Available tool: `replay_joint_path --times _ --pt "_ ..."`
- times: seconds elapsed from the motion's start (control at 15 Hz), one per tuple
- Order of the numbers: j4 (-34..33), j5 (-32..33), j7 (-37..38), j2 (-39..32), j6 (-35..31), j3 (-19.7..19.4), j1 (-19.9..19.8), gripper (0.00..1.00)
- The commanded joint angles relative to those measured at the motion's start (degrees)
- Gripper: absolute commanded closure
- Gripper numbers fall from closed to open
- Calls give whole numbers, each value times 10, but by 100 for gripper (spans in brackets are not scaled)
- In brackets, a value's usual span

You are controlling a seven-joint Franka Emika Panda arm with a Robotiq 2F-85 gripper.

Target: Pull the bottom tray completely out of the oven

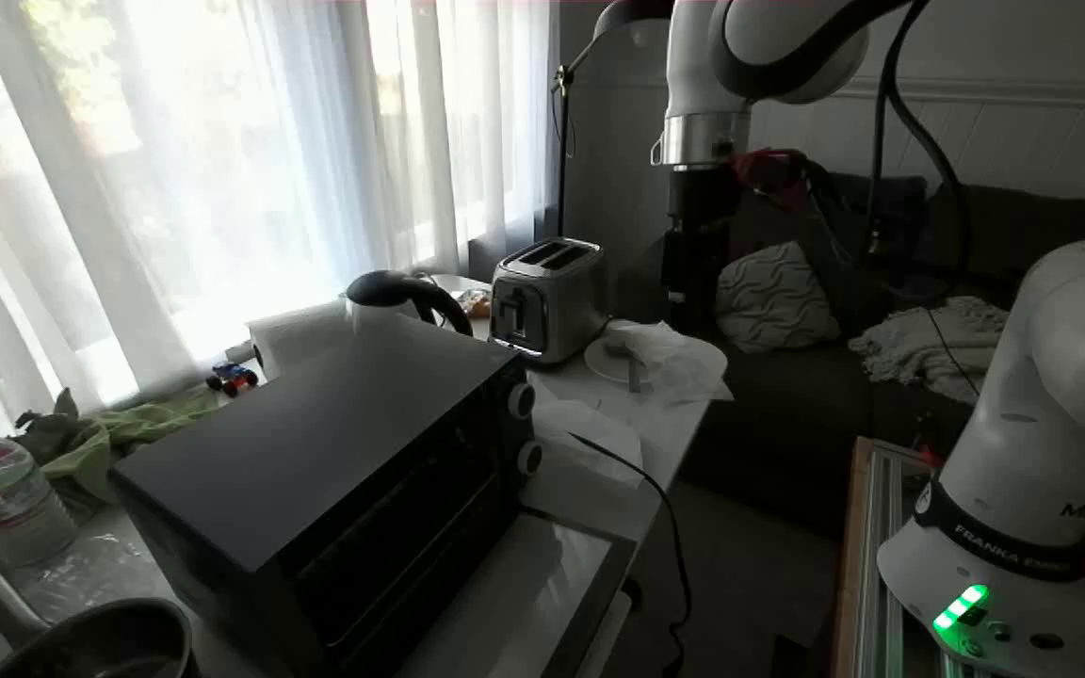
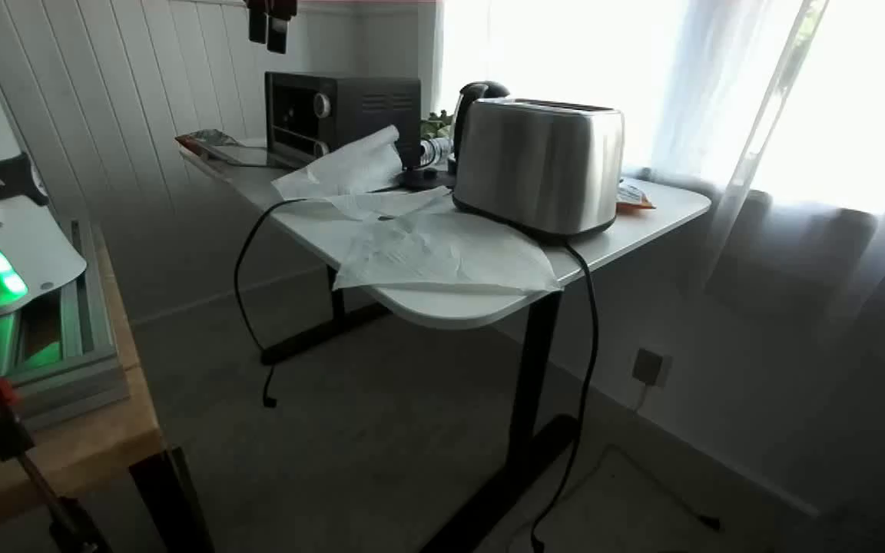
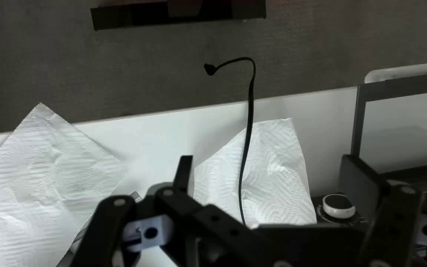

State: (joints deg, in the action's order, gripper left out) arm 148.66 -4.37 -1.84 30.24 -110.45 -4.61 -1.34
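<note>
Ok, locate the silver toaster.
In an exterior view, the silver toaster stands mid-picture, between the kettle on the left and the plate on the right.

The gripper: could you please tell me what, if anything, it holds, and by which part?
Nothing is held: the gripper is open, its jaws wide apart with nothing between them.

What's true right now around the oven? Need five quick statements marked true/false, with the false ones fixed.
1. The oven has its door folded down. True.
2. The gripper stands open. True.
3. The gripper is inside the oven. False: it is in the air, outside the oven.
4. A black cord runs across a paper towel. True.
5. The silver toaster stands on top of the oven. False: it stands on the white table.
</note>
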Motion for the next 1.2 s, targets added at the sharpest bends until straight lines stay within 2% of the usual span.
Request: replay_joint_path --times 0.0,0.4,0.47,0.6,0.8,1.0,1.13 --pt "-1 -2 -2 0 1 4 -5 0" --pt "-1 -2 -2 0 1 4 -5 0" --pt "1 -25 -33 -10 -9 -2 13 0" --pt "12 -74 -92 -17 -34 -15 38 0" --pt "51 -177 -168 -58 -109 -30 71 0" --pt "81 -307 -263 -103 -169 -46 108 0" --pt "89 -401 -319 -131 -190 -75 148 0"
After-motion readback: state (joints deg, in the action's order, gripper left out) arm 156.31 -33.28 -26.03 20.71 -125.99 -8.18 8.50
